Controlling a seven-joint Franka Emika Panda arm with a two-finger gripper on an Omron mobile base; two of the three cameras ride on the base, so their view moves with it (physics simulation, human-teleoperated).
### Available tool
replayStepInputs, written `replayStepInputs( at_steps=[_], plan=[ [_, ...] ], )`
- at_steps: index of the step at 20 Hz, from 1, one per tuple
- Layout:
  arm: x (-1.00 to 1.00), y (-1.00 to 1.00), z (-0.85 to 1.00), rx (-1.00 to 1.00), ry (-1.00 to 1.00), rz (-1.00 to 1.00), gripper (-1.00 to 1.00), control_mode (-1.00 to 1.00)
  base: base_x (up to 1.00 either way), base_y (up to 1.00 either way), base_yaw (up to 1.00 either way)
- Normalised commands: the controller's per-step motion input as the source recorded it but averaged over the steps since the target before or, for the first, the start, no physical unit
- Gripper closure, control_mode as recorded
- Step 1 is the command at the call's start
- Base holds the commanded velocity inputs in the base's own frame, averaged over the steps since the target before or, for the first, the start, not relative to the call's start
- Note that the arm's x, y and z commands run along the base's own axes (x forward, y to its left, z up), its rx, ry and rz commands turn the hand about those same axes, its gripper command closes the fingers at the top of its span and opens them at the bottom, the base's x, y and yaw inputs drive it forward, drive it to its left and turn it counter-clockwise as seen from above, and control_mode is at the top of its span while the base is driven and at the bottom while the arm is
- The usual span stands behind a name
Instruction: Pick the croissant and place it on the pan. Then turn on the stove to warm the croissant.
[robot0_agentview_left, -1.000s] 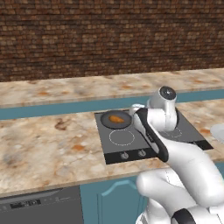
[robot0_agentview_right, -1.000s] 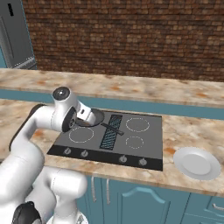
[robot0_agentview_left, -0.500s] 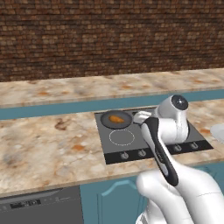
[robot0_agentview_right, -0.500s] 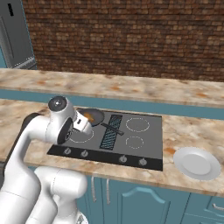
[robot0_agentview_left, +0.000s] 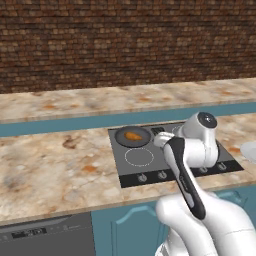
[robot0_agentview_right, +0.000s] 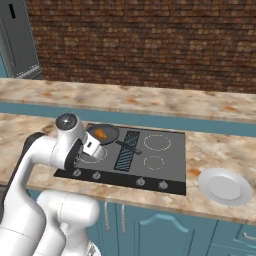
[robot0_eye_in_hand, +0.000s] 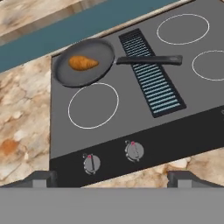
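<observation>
Looking down along the hand, the small orange-brown crescent croissant (robot0_eye_in_hand: 83, 63) sits inside the round dark grey frying pan (robot0_eye_in_hand: 94, 70), which rests on the back-left burner of the black flat cooktop (robot0_eye_in_hand: 131, 118). So the placing part looks done, by my read, and the heating part is what's left. The pan's long thin handle (robot0_eye_in_hand: 148, 60) stretches across the ribbed centre strip (robot0_eye_in_hand: 151, 74), pointing away from the front knobs, so nothing blocks them.

The two-finger gripper (robot0_eye_in_hand: 111, 178) has its jaws spread wide with nothing between them, poised just off the stove's front edge. That makes sense if a knob is the target: two small round knobs (robot0_eye_in_hand: 91, 163) lie right ahead of the fingertips, each with a tiny red mark.

The hand view gives those knobs crisply; the base views show them as small dots. The right base view adds a white round plate (robot0_agentview_right: 225, 186) on the speckled stone desk (robot0_agentview_right: 210, 150), well apart from the stove. The left base view shows the pan (robot0_agentview_left: 132, 136) beside the white arm (robot0_agentview_left: 197, 145).
</observation>
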Motion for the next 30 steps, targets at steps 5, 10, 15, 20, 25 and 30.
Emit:
replayStepInputs(
  at_steps=[5, 10, 15, 20, 25, 30],
  plan=[
    [-0.05, 0.00, 0.00, 0.03, 0.24, 0.00, -1.00, -1.00, 0.00, 0.00, 0.00],
    [0.00, 0.00, 0.00, 0.00, 0.27, 0.00, -1.00, -1.00, 0.00, 0.00, 0.00],
    [-0.04, 0.00, -0.04, 0.00, 0.14, 0.00, -1.00, -1.00, 0.00, 0.00, 0.00],
    [-0.01, 0.00, -0.20, 0.00, 0.02, 0.00, -1.00, -1.00, 0.00, 0.00, 0.00],
    [0.00, 0.00, -0.29, 0.00, 0.00, 0.00, -1.00, -1.00, 0.00, 0.00, 0.00],
    [0.00, 0.00, -0.31, 0.00, 0.00, 0.00, -1.00, -1.00, 0.00, 0.00, 0.00]
  ],
)
